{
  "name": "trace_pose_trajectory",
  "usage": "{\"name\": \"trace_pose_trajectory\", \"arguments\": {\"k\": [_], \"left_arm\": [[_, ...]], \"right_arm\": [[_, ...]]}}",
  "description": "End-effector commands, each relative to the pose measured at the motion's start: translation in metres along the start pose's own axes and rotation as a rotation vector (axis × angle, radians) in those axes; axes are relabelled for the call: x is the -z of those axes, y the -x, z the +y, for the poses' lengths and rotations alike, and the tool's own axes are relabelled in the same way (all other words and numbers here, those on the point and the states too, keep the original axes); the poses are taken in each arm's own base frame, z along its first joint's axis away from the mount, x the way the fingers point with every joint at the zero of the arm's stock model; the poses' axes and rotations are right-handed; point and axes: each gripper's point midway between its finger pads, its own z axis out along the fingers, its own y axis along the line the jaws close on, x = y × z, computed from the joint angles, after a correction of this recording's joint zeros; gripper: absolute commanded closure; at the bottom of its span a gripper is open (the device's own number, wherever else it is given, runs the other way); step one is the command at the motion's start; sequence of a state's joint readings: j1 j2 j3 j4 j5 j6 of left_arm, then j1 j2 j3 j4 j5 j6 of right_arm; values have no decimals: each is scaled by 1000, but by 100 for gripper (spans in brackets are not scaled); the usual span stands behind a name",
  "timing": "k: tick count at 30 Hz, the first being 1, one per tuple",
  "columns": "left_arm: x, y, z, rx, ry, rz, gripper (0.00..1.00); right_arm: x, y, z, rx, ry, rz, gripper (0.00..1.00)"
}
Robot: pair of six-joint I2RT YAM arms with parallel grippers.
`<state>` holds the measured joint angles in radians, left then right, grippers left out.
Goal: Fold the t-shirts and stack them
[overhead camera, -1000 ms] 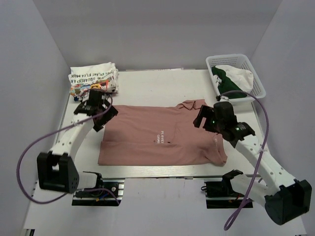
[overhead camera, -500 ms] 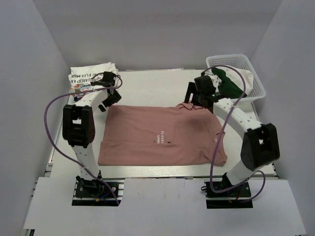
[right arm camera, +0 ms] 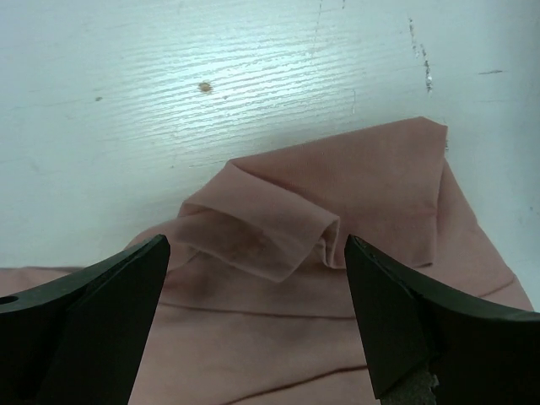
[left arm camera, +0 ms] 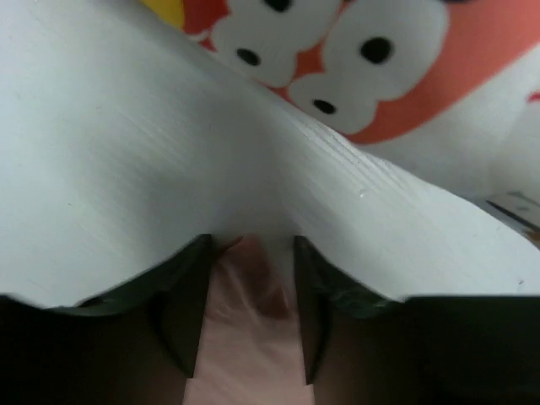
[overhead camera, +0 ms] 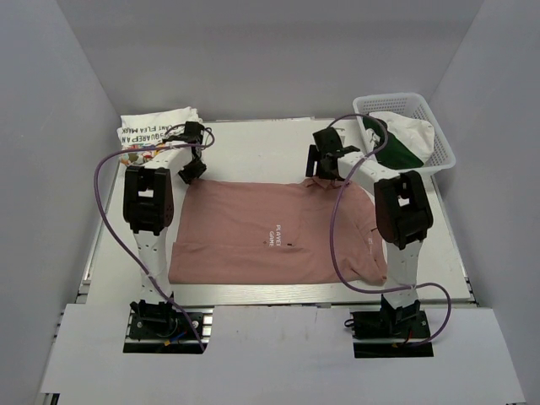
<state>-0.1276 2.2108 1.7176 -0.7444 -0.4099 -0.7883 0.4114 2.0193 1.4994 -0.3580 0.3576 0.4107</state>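
Note:
The dusty-pink t-shirt [overhead camera: 278, 232] lies flat across the middle of the table, chest print up. The white t-shirt [overhead camera: 156, 135] with cartoon graphics lies folded at the far left corner. My left gripper [overhead camera: 192, 171] is down at the pink shirt's far left corner. In the left wrist view its jaws [left arm camera: 251, 246] stand narrowed but apart, with pink cloth [left arm camera: 245, 337] showing between them and the white shirt's print [left arm camera: 380, 67] just beyond. My right gripper [overhead camera: 325, 171] hovers at the far sleeve, wide open [right arm camera: 256, 242], with the sleeve's fold [right arm camera: 270, 232] between its fingertips.
A white basket [overhead camera: 439, 135] at the far right corner holds green and white clothing. Bare white tabletop [overhead camera: 253, 143] runs behind the pink shirt. Grey walls enclose three sides. Purple cables loop off both arms.
Both arms have stretched forward to the shirt's far edge. The left jaws have narrowed around the far left corner. The right jaws have stayed wide.

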Motion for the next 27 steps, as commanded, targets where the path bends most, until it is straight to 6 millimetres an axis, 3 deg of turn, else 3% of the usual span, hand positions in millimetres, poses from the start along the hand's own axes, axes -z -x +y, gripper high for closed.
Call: {"name": "trace_pose_trajectory", "arguments": {"k": [1, 5, 6, 8, 11, 12, 13, 16, 17, 19, 21, 22, 23, 25, 26, 27], "left_arm": [[-2, -2, 0, 6, -8, 21, 53], [-8, -15, 10, -5, 11, 40, 84], [-8, -15, 10, -5, 11, 40, 98], [-8, -17, 9, -5, 4, 46, 100], [-2, -14, 10, -1, -3, 39, 100], [1, -11, 9, 3, -9, 33, 100], [7, -5, 10, 11, -16, 11, 100], [18, 5, 10, 11, -48, -37, 100], [33, 13, 7, 9, -74, -73, 100], [42, 13, 10, 4, -91, -102, 100], [60, 14, 13, 10, -116, -123, 100], [66, 15, 14, 9, -137, -133, 100], [64, 7, 22, 4, -129, -124, 100], [80, 11, 27, 22, -158, -154, 100], [80, 3, 32, 15, -158, -137, 100], [82, 0, 36, 22, -155, -132, 100]], "right_arm": [[-8, 20, -1, -28, -28, -47, 10], [-17, 23, -3, -30, -54, -52, 10], [-19, 22, -3, -32, -61, -54, 11], [-23, 24, -8, -42, -76, -61, 15], [-24, 28, -9, -58, -81, -80, 43], [-25, 25, -13, -57, -91, -79, 54], [-26, 27, -13, -58, -87, -89, 71], [-21, 24, -15, -45, -79, -82, 100], [-17, 22, -16, -32, -79, -76, 100], [-2, 19, -17, -16, -70, -70, 100], [24, 30, -19, -22, -64, -116, 100], [23, 9, -31, -11, -95, -80, 100], [39, 17, -35, -25, -93, -116, 100], [61, 5, -48, -30, -99, -127, 100], [67, 4, -52, -30, -104, -137, 100], [70, -10, -58, -22, -109, -118, 100]]}}
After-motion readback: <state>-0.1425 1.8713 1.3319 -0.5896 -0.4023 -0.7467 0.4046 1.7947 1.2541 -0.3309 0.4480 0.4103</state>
